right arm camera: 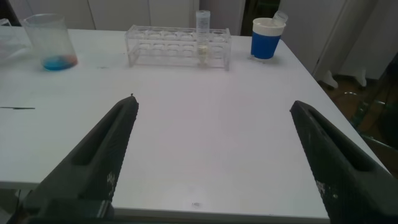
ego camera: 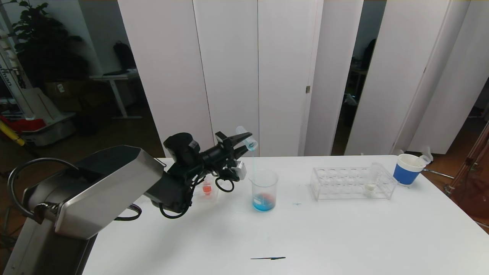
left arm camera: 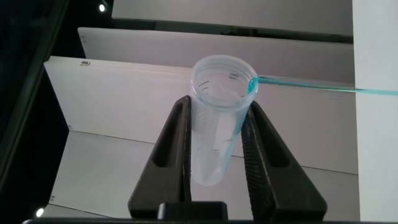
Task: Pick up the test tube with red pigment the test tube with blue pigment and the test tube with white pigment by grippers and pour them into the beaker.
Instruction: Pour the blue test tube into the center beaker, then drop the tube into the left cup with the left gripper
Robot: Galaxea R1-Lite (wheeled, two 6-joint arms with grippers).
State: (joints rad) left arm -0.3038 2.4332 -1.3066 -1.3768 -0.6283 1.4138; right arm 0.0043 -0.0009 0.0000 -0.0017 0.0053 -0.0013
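Pouring position: left gripper (ego camera: 240, 144) raised above the desk (ego camera: 344, 236), at about 11 o'clock from the beaker (ego camera: 264, 190); jaws closed on the test tube with blue pigment (ego camera: 246, 138), one finger (left arm camera: 171, 149) pressed to each side of its wall; tube tipped, its open mouth at the 3 o'clock end and over the beaker's rim; thin blue stream (ego camera: 253, 162) running from the mouth down into the beaker.
Beaker: upright on the desk near its middle; blue liquid with a red patch at its bottom.
Test tube with white pigment (ego camera: 371, 180): upright in the clear rack (ego camera: 353, 183), at 3 o'clock from the beaker, well apart from both grippers.
Small container with red-orange liquid (ego camera: 206, 188): at 9 o'clock from the beaker, partly behind the left arm.
Blue-and-white paper cup (ego camera: 407, 169): at 2 o'clock from the rack.
Right gripper (right arm camera: 214, 155): low at the desk's near edge, fingers spread wide, holding nothing.
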